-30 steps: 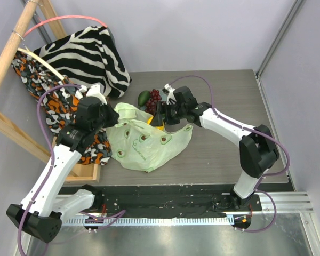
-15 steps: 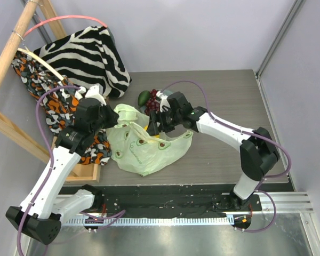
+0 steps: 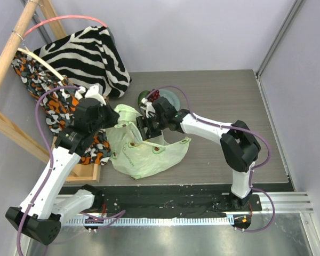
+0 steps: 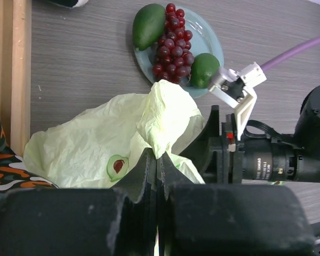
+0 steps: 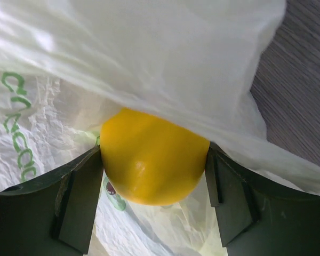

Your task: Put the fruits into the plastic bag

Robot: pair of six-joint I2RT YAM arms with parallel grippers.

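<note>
Lemon [image 5: 151, 164] sits clamped in right hand [image 5: 154, 156] inside plastic bag [image 5: 122, 58].

This looks like a robotics lab test cell. A grey wood-grain table [image 3: 229, 106] is boxed in by plain pale panels [image 3: 202, 32] behind it and to its right. Along the table's near edge runs a metal rail [image 3: 288, 201]. Bolted there are the left arm [image 3: 50, 176] and right arm [image 3: 208, 125], both trailing purple cables [image 3: 45, 106]. Left of the table, a bare wooden frame [image 3: 10, 48] carries a zebra-striped cloth [image 3: 90, 53].

Yellow lemon [image 5: 149, 162], pale green avocado-print bag [image 3: 149, 154], dark red grapes [image 4: 172, 48], zebra-striped cloth [image 3: 90, 50]
</note>
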